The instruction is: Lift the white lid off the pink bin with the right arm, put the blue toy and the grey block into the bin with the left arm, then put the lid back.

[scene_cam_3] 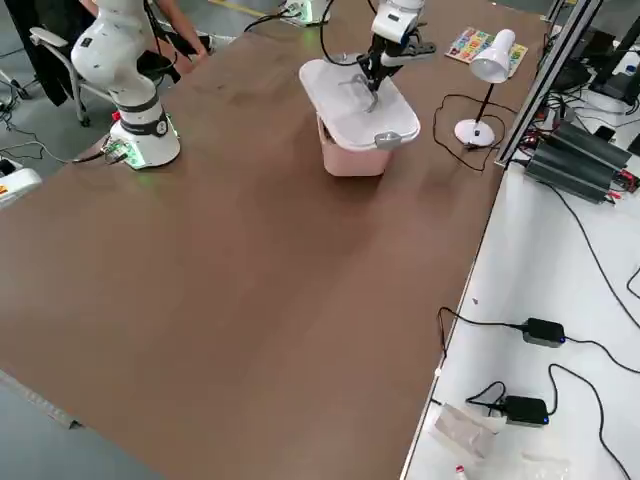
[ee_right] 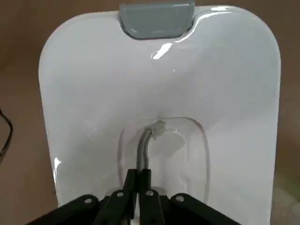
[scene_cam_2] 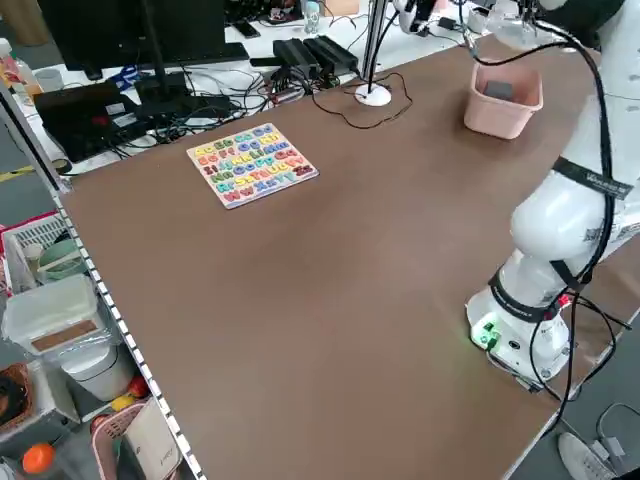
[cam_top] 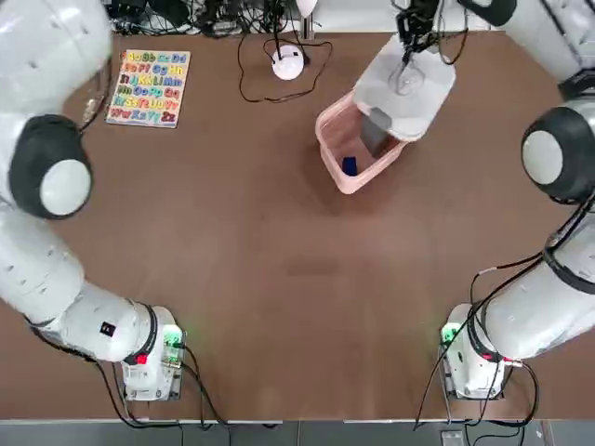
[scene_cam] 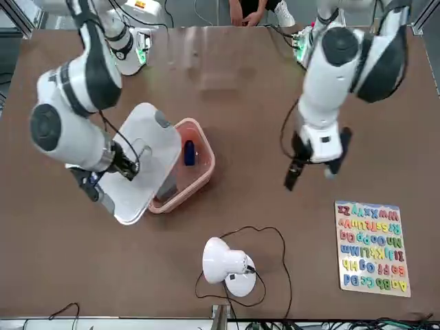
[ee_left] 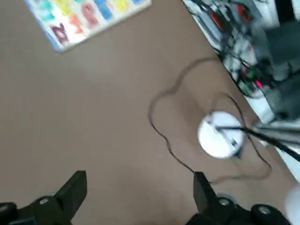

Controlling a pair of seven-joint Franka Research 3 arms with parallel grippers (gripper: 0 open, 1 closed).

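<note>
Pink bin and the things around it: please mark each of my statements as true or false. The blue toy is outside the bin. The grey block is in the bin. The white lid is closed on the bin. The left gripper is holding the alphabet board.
1. The blue toy is outside the pink bin. False: the toy is inside.
2. The grey block is in the bin. True.
3. The white lid is closed on the bin. False: the right gripper grips its handle, holding it partly over the bin.
4. The left gripper is holding the alphabet board. False: it is open and empty above the table; the board lies flat.
</note>
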